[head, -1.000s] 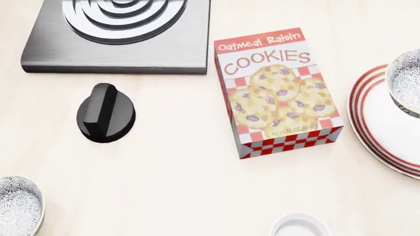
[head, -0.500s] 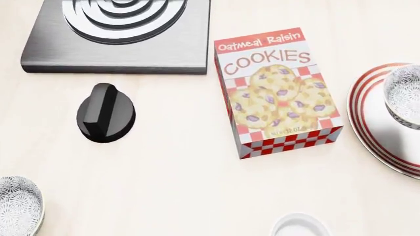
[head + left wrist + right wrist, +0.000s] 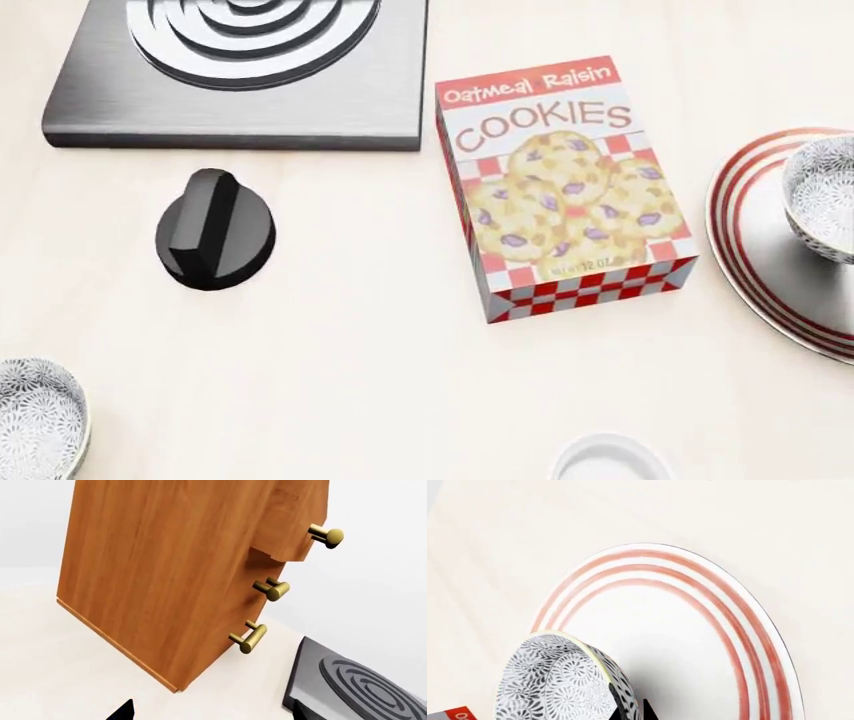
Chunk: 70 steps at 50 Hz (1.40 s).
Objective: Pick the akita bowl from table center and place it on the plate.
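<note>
At the right edge of the head view, the akita bowl (image 3: 825,195) is hanging over the plate (image 3: 763,268). The right gripper (image 3: 627,711) is pinching its wall; I would lower gently toward the middle, then release.

A cookie box (image 3: 567,190) lies flat on the pale table (image 3: 374,380), printed face up. Beyond it to the left sits a grey hotplate (image 3: 240,70) with a spiral coil, and a black knob (image 3: 214,232) rests just in front of that. A second patterned bowl (image 3: 34,418) and a plain white cup (image 3: 610,460) sit at the near edge. A wooden cabinet (image 3: 173,570) with brass knobs (image 3: 270,588) stands beside the hotplate.
</note>
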### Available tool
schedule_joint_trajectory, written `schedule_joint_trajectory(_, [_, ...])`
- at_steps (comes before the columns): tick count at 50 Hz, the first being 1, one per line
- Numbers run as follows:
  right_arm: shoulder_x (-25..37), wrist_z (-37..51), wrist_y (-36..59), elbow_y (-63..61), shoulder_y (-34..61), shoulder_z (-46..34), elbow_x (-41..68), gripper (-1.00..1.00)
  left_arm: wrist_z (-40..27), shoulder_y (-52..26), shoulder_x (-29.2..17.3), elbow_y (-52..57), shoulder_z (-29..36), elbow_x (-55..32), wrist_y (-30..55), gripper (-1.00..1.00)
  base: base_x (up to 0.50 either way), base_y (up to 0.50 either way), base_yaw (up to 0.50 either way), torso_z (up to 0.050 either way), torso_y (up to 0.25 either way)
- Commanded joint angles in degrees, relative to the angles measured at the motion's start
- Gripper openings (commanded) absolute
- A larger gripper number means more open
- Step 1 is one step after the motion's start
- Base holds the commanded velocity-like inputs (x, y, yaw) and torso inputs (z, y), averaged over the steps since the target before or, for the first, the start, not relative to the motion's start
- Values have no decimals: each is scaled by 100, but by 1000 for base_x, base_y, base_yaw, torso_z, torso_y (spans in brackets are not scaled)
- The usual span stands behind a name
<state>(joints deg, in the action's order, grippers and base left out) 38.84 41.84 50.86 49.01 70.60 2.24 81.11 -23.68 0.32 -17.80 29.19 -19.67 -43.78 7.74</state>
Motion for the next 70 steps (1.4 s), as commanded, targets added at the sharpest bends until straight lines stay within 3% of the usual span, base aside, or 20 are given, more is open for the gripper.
schedule_joint_trajectory(1, [-8,-96,-158,25,46,-68,-152,100,3,19,-9,18,20,-11,-23,100,0,0,0,0,0])
schedule_joint_trajectory(11, [-64,119,-555,-481,-265,329,68,100,6,48,-15,24,20,-18,-56,100,0,0,0,0,0])
schedule_joint_trajectory(20, [-287,331,-2023,-2183,-1175,1359,191,100,-1,64,-39,35,12,-37,-67,100,0,0,0,0,0])
schedule_joint_trajectory(26, [-426,355,-2445,-3068,-1450,1605,134,100,-15,67,-53,37,11,-46,-66,100,0,0,0,0,0])
schedule_joint_trajectory(44, [-324,706,-2288,-5081,-1503,1509,198,100,-48,45,-93,89,63,-67,-52,100,0,0,0,0,0])
schedule_joint_trajectory(70, [-135,1231,-1685,-6761,-1297,1178,992,100,-41,60,-121,110,119,-63,-97,100,0,0,0,0,0])
